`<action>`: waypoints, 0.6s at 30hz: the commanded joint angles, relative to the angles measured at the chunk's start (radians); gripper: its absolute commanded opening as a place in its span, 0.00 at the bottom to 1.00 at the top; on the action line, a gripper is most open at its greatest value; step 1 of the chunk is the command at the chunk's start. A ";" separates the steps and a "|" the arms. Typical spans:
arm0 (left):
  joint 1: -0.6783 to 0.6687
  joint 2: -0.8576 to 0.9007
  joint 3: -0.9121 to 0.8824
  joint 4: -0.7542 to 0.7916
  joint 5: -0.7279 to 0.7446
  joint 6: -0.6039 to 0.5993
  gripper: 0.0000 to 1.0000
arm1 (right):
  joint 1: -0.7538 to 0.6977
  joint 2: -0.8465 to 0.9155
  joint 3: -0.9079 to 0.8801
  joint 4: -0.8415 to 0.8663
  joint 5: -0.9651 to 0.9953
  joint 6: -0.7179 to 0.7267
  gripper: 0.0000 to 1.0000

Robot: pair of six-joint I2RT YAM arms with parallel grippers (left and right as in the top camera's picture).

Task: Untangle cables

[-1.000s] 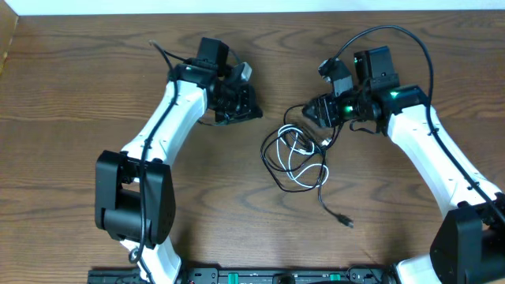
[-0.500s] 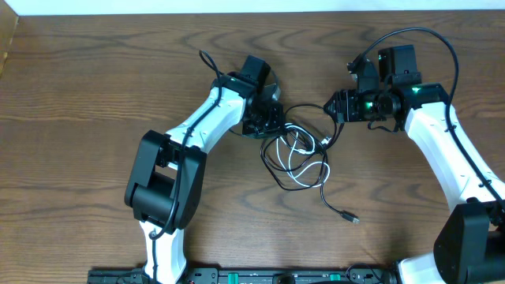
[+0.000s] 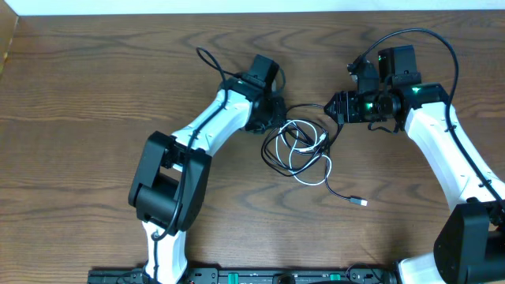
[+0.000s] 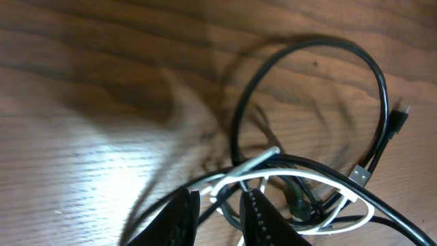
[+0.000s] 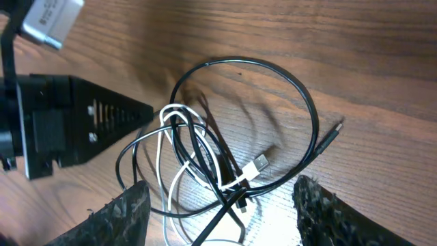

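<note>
Left claw (image 4: 218,199) is seen with its fingers slightly parted. A strand of the white cable (image 5: 254,166) lies in the gap, unpinched as far as can be judged. The black cable (image 5: 240,61) is looped through it on the table (image 3: 95,95), between both arms. Further right, the right claw (image 5: 222,186) is held wide apart — empty. If both strands are caught together, the tangle may be pulled tighter — one strand should be taken. No container is seen.

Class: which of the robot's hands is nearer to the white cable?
Left. The left hand is at the white cable's left side, with a loop of it right at its fingertips. The right hand is beyond the cable's upper right in the overhead view, apart from it.
</note>
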 commanded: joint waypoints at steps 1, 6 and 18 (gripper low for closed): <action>-0.033 0.029 0.016 -0.005 -0.039 -0.008 0.26 | -0.002 -0.003 0.013 -0.005 0.005 0.000 0.63; -0.044 0.075 0.016 -0.011 -0.095 -0.010 0.24 | -0.002 -0.003 0.013 -0.025 0.005 -0.022 0.64; -0.049 0.095 0.016 -0.043 -0.171 -0.016 0.20 | -0.002 -0.003 0.013 -0.039 0.005 -0.045 0.67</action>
